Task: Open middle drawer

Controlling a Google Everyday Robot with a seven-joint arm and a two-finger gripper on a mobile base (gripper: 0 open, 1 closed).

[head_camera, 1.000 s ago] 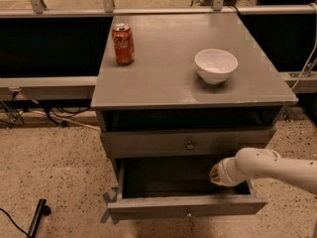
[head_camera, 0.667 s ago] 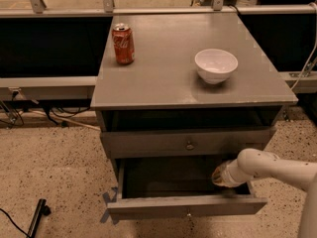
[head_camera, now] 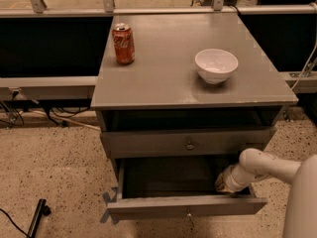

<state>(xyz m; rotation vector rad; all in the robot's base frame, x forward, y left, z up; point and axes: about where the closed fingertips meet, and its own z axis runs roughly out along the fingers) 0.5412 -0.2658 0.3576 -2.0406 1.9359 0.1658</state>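
Note:
The middle drawer (head_camera: 187, 207) is pulled out toward me, with its grey front and small round knob low in the view and its dark inside showing. The closed top drawer (head_camera: 189, 144) sits right above it. My white arm comes in from the right edge. My gripper (head_camera: 226, 181) is inside the open drawer at its right side, just behind the drawer front. The lowest drawer is hidden under the open one.
On the grey cabinet top (head_camera: 168, 78) stand a red soda can (head_camera: 123, 43) at the back left and a white bowl (head_camera: 216, 65) at the right. A dark open slot lies under the top. A black object (head_camera: 37, 217) and cables lie on the speckled floor at left.
My gripper has sunk a little lower and further into the open drawer, and the arm's elbow now shows at the right edge. The drawer stays pulled out the same amount.

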